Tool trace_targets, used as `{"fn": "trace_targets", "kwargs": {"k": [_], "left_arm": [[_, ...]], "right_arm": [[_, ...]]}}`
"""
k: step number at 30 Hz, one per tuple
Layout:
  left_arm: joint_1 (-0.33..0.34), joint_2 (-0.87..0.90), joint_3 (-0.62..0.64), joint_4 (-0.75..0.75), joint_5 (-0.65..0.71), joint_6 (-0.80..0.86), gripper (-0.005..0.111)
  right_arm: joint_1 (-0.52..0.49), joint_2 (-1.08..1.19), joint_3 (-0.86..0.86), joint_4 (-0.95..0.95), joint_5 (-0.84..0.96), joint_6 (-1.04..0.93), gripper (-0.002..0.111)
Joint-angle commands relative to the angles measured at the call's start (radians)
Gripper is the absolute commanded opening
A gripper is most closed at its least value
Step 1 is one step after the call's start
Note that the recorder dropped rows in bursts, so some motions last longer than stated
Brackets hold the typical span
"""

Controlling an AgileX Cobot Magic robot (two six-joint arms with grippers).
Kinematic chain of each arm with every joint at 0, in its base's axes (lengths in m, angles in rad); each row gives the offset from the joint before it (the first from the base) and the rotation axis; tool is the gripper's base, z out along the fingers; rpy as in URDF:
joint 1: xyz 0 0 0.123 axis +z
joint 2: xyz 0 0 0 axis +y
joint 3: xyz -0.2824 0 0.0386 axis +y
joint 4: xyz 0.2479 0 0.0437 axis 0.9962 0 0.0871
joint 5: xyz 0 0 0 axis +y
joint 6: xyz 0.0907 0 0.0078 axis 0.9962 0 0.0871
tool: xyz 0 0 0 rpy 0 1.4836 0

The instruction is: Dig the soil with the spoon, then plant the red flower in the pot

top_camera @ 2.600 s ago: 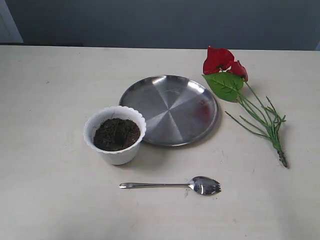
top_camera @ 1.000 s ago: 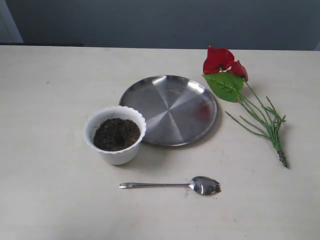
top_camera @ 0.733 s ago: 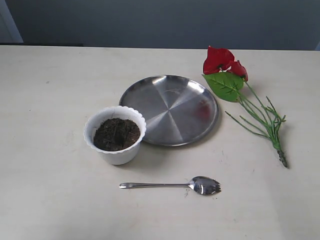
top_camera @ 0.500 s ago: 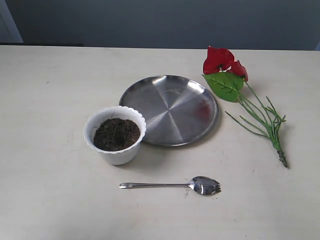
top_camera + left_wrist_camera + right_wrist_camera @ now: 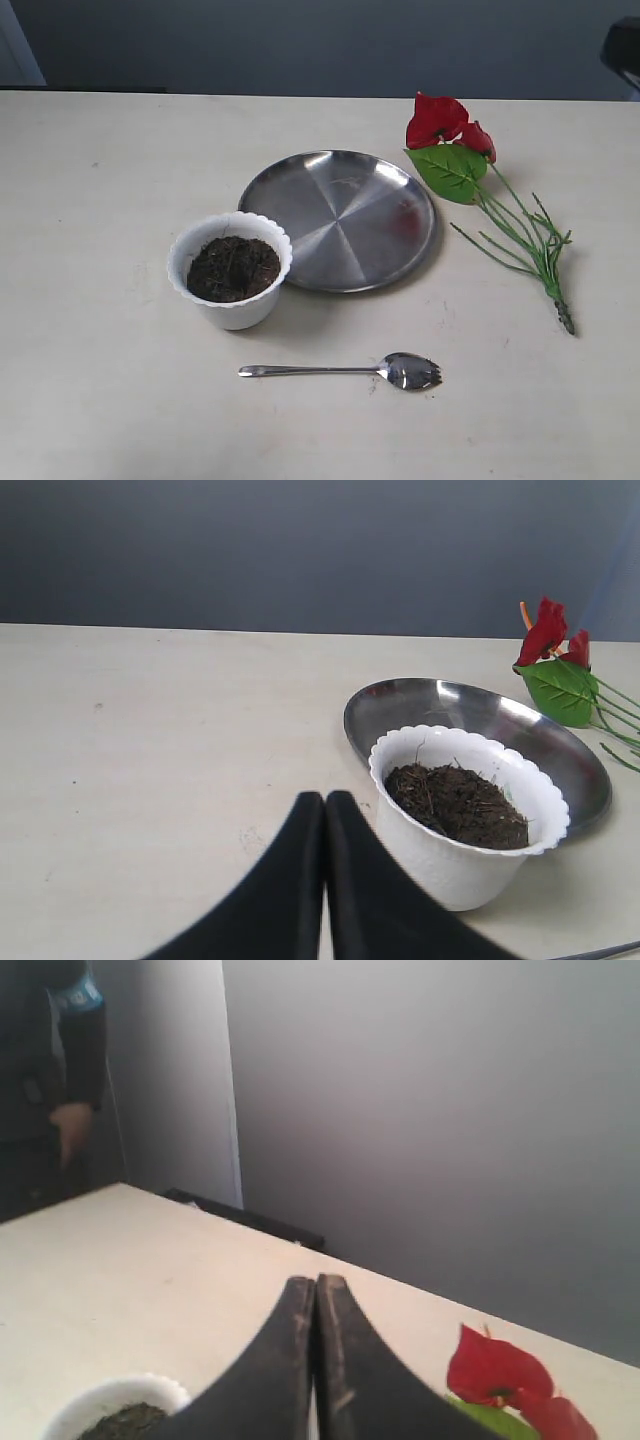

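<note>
The white scalloped pot [image 5: 231, 268] stands on the table, filled with dark soil [image 5: 234, 267], touching the rim of the steel plate. The silver spoon [image 5: 345, 370] lies flat in front of the pot, tined bowl to the right. The red flower [image 5: 445, 125] lies right of the plate, its green stems trailing toward the front. My left gripper [image 5: 325, 800] is shut and empty, held well above the table, short of the pot [image 5: 468, 815]. My right gripper [image 5: 316, 1282] is shut and empty, held above the table with the red flower [image 5: 498, 1372] and the pot [image 5: 115, 1406] below it. A dark part of the right arm [image 5: 624, 48] shows at the exterior view's top right corner.
A flat shiny steel plate [image 5: 340, 218] lies between pot and flower. A dark wall runs behind the table's far edge. In the right wrist view a person in dark clothes [image 5: 55, 1070] stands beyond the table.
A dark part of the right arm has come into the exterior view at the top right corner. Pot, spoon, flower and plate have not moved.
</note>
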Motion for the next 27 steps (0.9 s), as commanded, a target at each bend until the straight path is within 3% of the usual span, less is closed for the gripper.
{"fn": "trace_targets", "kwargs": {"k": [1,7,12,16,18,21,23,24,27], "left_arm": [[-0.009,-0.005,0.0,0.002,0.0,-0.004,0.0],[-0.009,-0.005,0.0,0.002,0.0,-0.004,0.0],[-0.009,-0.005,0.0,0.002,0.0,-0.004,0.0],[-0.009,-0.005,0.0,0.002,0.0,-0.004,0.0],[-0.009,-0.005,0.0,0.002,0.0,-0.004,0.0],[-0.009,-0.005,0.0,0.002,0.0,-0.004,0.0],[-0.009,-0.005,0.0,0.002,0.0,-0.004,0.0],[-0.009,-0.005,0.0,0.002,0.0,-0.004,0.0],[-0.009,-0.005,0.0,0.002,0.0,-0.004,0.0]], "right_arm": [[-0.003,0.13,-0.184,-0.14,0.131,0.173,-0.001],[0.024,0.274,-0.34,-0.14,0.182,0.175,-0.001],[0.124,0.383,-0.376,-0.14,0.662,0.096,-0.001],[0.225,0.468,-0.384,-0.128,0.981,-0.249,-0.001],[0.259,0.497,-0.403,0.08,0.992,-0.516,-0.001],[0.33,0.54,-0.476,0.694,1.047,-1.165,-0.001],[0.375,0.58,-0.543,1.104,1.179,-1.668,-0.001],[0.399,0.602,-0.579,1.274,1.259,-1.831,-0.001],[0.495,0.655,-0.658,1.522,1.443,-1.981,-0.001]]}}
